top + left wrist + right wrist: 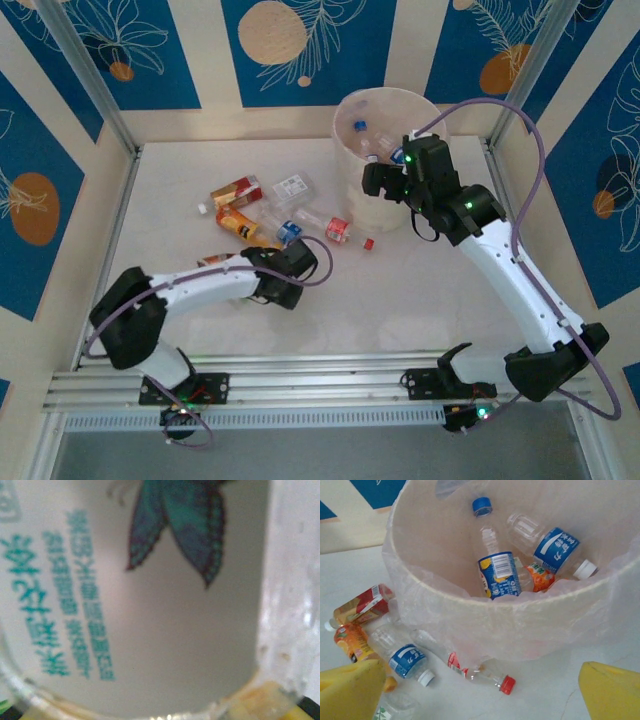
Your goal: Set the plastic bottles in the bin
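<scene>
Several plastic bottles lie loose on the white table left of the bin: a red-labelled one (236,190), an orange one (238,226), a blue-labelled one (290,231) and a red-capped one (338,230). My left gripper (285,265) is down among them, shut on a bottle whose white label with green print (165,630) sits right against the left wrist camera. The bin (350,165) holds blue-labelled bottles (496,572) (555,547) and an orange one (540,577). My right gripper (485,690) hangs open and empty just in front of the bin (470,615).
The red-capped bottle (368,243) lies near the bin's foot. Metal frame posts and patterned walls close the table at back and sides. The bin liner (420,605) drapes over the rim toward the red-capped bottle (480,670).
</scene>
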